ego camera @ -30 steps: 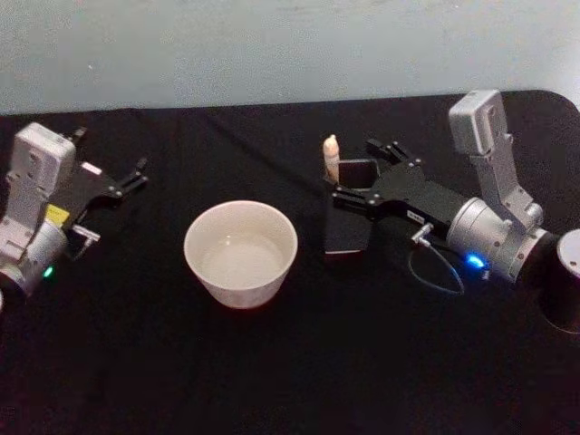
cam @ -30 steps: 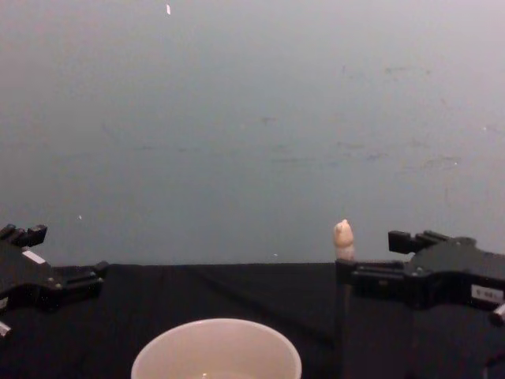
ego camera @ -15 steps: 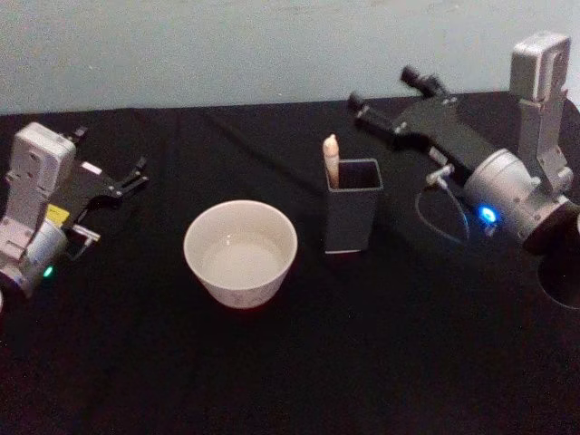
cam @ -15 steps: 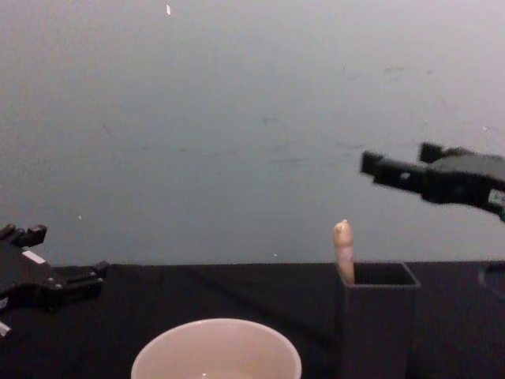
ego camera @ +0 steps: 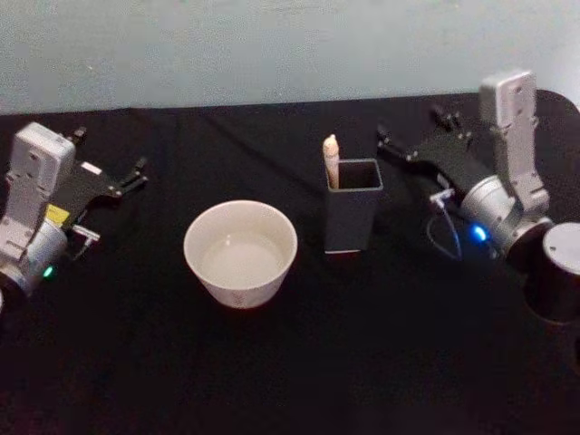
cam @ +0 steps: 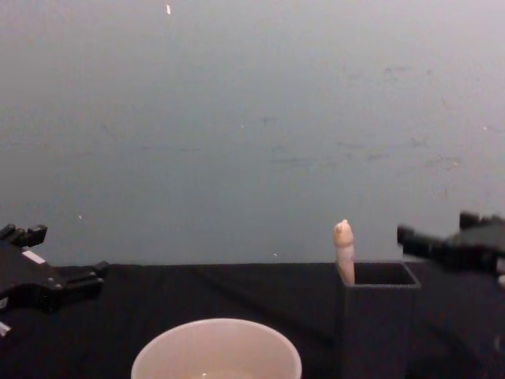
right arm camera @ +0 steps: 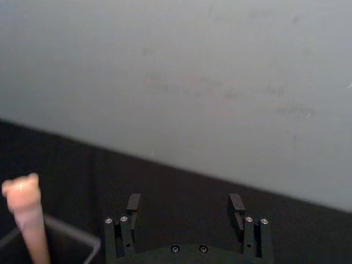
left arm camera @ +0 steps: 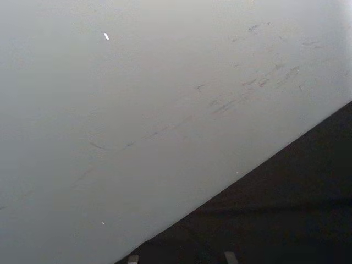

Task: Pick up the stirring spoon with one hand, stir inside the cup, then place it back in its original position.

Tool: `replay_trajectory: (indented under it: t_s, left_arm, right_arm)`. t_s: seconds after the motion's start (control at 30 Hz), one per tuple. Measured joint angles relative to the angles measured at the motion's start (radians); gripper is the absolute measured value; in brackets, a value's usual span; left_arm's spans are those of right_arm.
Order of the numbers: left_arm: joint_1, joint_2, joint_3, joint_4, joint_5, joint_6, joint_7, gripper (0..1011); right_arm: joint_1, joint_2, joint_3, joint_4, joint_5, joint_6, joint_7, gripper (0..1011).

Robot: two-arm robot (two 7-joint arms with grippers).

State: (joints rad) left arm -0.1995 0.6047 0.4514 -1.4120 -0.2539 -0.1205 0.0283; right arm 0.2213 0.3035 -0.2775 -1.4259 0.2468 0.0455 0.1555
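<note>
On the black table (ego camera: 299, 362), near its middle, sits the cup (ego camera: 241, 253), a wide cream-white bowl shape with a thin rim, standing upright and apart from everything else. Just to its right stands a dark grey square holder (ego camera: 351, 206), also upright, and the stirring spoon (ego camera: 331, 161) rests inside it at the near-left corner, its cream handle and small knob poking up above the rim while the bowl end is hidden down inside. From the chest view the spoon (cam: 343, 249) rises a little above the holder (cam: 379, 320), leaning slightly, with the pale wall (cam: 252, 118) behind it. Right of the holder and a bit farther back hangs the right gripper (ego camera: 419, 134), its two fingers spread apart and holding nothing (the right wrist view shows both fingertips (right arm camera: 133, 203) with open space between them and the spoon handle (right arm camera: 26, 212) off to one side, well clear). Nothing lies between this gripper and the holder. At the table's right edge a dark cylinder with a pale top (ego camera: 560, 281) is part of the right arm, close beside its wrist. Far to the left, the left gripper (ego camera: 136, 174) is parked low over the table, well apart from the cup, its fingers wide apart and empty.
</note>
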Motion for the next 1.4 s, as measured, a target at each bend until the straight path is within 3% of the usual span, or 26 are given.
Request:
replay_trajectory:
  t_s: [0.33, 1.4]
  left_arm:
    - [0.000, 0.000, 0.000, 0.000, 0.000, 0.000, 0.000, 1001]
    - [0.000, 0.000, 0.000, 0.000, 0.000, 0.000, 0.000, 1001]
  right_arm:
    - [0.005, -0.008, -0.019, 0.058, -0.055, 0.038, 0.014, 1002]
    - [0.002, -0.005, -0.019, 0.051, -0.050, 0.035, 0.017, 1002]
